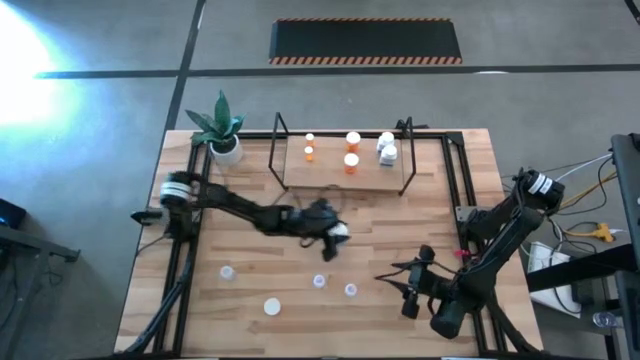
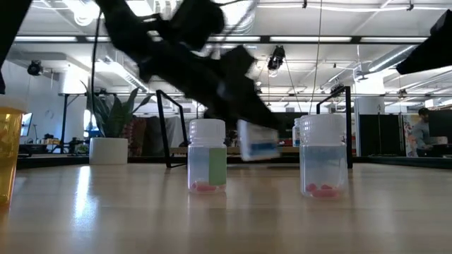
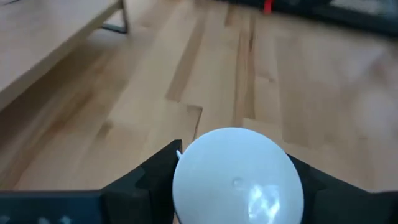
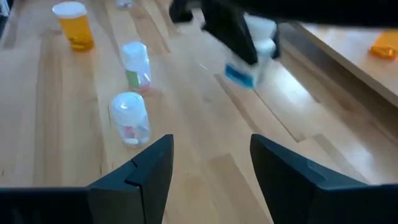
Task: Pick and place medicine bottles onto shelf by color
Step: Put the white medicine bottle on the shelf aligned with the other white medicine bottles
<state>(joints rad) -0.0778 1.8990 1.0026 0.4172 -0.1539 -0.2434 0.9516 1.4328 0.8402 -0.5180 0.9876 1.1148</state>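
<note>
— Bottle first: where is it?
— The small white-capped, blue-labelled medicine bottle [image 4: 252,53] hangs tilted above the wooden plank counter [image 1: 400,225], clenched between the left tool's [image 1: 335,232] fingers.
— Risk?
— Tilted so, it could slip before reaching the pale wire-framed shelf [image 1: 330,172]. The right tool [image 4: 211,163] waits released.

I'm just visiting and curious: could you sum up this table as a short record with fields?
Left gripper: mid-table, fingers shut on a white bottle, lifted off the wood
Right gripper: waiting near the table's right front, fingers open, empty
Shelf: holds orange bottles and white bottles
Still on the table: clear bottles, one orange bottle
Corner: potted plant
</note>
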